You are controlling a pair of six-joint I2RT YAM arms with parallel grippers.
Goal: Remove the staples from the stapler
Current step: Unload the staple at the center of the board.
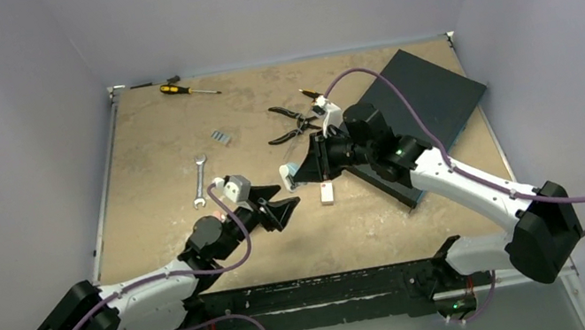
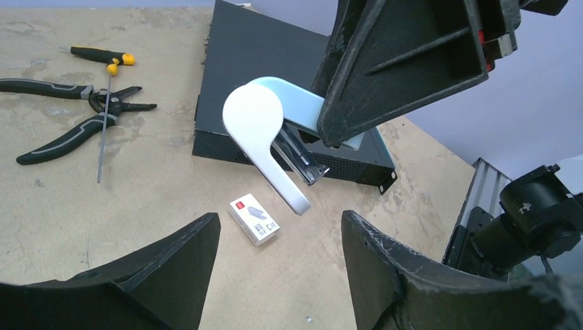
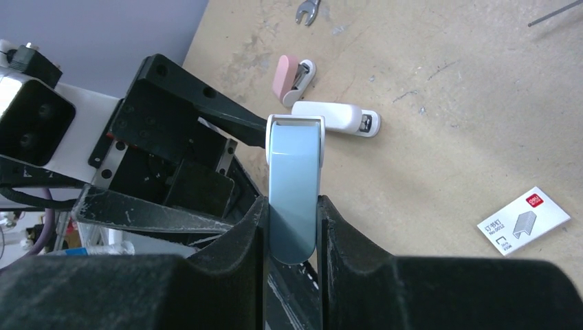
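Here the right gripper (image 3: 293, 206) is clamped tight on the pale blue body of the stapler (image 2: 265, 120), holding it in the air above the table (image 1: 167, 240); the stapler is hinged open, its white arm swung down and away, the dark metal magazine bared between the two parts; whether any strip sits inside it I cannot tell. The left gripper (image 1: 287, 210) faces the stapler from just beside it, jaws partly spread, nothing between them. The staples (image 1: 220, 137) lie on the table as a small ribbed grey cluster, well apart from the stapler, between the screwdriver (image 1: 186, 88) and the wrench (image 1: 200, 182), left of the pliers (image 1: 292, 122). A white staple box (image 2: 254, 220) lies flat below the stapler; a black equipment case (image 1: 430, 97) sits behind it; a pink stapler (image 3: 289, 75) and a white stapler (image 3: 337, 117) lie near the wrench.
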